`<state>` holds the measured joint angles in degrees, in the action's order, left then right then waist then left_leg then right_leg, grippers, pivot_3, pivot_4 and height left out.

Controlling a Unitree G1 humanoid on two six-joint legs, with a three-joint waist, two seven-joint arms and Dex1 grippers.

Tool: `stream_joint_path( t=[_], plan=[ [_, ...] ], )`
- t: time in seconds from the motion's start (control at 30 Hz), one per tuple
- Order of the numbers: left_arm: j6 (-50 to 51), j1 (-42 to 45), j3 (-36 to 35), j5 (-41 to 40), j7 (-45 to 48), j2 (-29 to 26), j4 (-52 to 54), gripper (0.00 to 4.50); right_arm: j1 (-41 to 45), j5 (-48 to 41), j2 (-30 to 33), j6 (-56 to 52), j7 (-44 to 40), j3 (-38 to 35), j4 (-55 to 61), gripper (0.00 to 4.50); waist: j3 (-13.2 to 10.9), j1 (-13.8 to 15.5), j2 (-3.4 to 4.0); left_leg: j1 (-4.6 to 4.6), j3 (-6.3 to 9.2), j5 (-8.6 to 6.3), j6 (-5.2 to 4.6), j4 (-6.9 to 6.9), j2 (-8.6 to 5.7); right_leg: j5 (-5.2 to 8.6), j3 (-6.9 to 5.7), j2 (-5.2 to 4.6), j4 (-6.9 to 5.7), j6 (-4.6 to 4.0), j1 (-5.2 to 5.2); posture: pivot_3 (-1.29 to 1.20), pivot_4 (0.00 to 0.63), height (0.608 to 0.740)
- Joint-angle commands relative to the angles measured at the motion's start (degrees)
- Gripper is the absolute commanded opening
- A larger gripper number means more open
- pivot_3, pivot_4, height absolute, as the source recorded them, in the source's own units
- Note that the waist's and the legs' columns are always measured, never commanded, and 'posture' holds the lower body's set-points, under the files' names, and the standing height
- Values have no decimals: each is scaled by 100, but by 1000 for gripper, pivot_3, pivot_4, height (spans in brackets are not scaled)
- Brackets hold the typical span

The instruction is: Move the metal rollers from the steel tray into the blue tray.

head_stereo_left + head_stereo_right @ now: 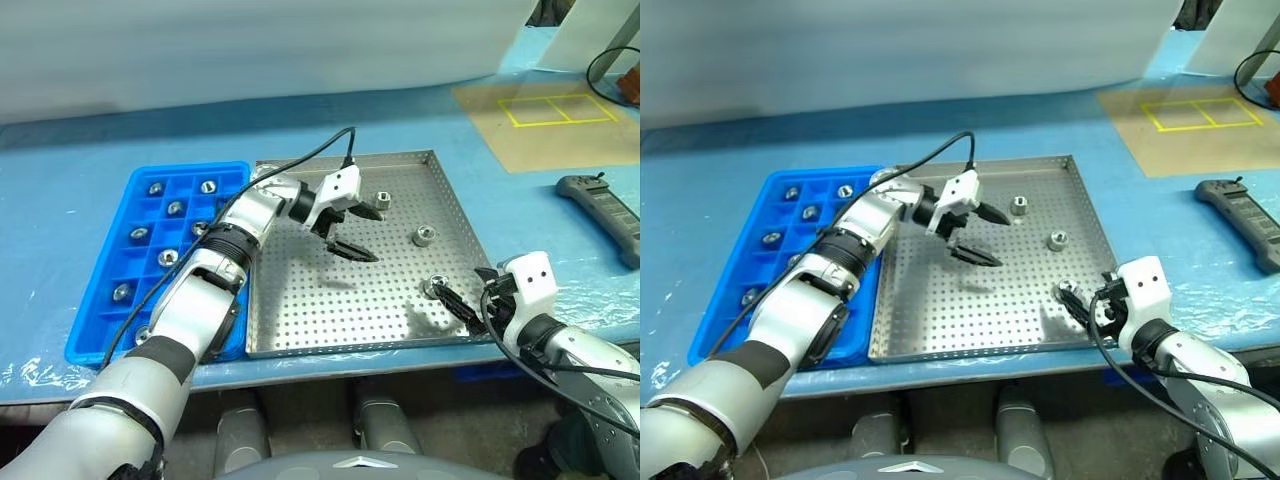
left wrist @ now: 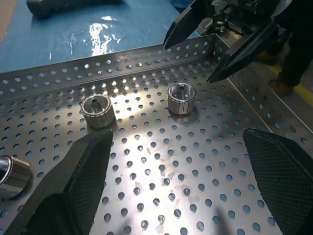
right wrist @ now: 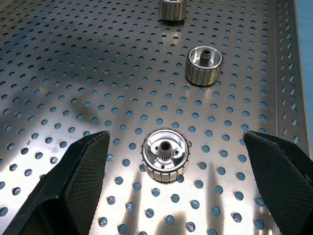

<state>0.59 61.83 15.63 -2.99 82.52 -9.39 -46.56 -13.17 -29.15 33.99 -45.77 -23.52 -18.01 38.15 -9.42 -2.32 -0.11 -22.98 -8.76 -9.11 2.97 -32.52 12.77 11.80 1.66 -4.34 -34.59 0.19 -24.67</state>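
Right wrist view: my right claw [image 3: 168, 188] was wide around a shiny silver ring-shaped roller [image 3: 165, 155]; closing crooked might have knocked it away.

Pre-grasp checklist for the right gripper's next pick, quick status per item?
1. Right gripper open: ok, fingers spread wide in the right wrist view.
2. Target lined up: ok, the nearest roller sits between the fingers, upright on the steel tray.
3. Neighbours apart: ok, the middle roller and far roller stand well apart from the target.
4. Left gripper out of the way: ok, open, holding nothing, over the tray's middle, away from the target.
5. Free compartments in the blue tray: ok, several empty.
6. Contact with target: not ok, fingers not yet on it.
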Motion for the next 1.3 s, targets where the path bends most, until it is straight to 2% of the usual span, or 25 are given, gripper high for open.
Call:
stream_joint_path(
  t=[0.03,0.23,0.67,0.9,1.2,1.3],
  plan=[
    [181,-222,15,-54,32,-170,706,4467,190,33,157,-78,-123,204,-145,4500,0,7,0,1,0,0,0,0,-1,0,0,-1,0,-1,1,-476,150,740],
    [681,-687,4,-131,-20,-473,1549,4467,561,93,361,-415,-135,511,-500,4500,0,18,1,2,-1,0,0,0,1,-1,1,0,-3,-1,1,-436,150,740],
    [1119,-1039,31,-229,-237,-625,2172,4467,1602,-183,1018,-1699,-456,719,-889,4500,1,150,3,11,-2,5,7,3,4,-1,5,2,-10,-3,3,-383,150,740],
    [1192,-1102,22,-265,-313,-693,2299,4467,1709,-240,1158,-2115,-634,743,-963,4500,1,198,3,10,-2,6,9,6,3,-1,5,1,-10,-3,3,-371,150,740],
    [1200,-1108,30,-299,-376,-712,2328,4467,1697,-151,1071,-2129,-631,829,-1047,4500,1,206,4,16,-4,8,13,6,4,-2,5,2,-14,-3,3,-367,150,740],
    [1205,-1108,32,-309,-385,-722,2344,4500,1721,-72,1029,-2024,-601,917,-1163,3862,1,207,4,16,-4,9,14,5,3,-2,5,2,-14,-3,4,-366,150,740]
  ],
)
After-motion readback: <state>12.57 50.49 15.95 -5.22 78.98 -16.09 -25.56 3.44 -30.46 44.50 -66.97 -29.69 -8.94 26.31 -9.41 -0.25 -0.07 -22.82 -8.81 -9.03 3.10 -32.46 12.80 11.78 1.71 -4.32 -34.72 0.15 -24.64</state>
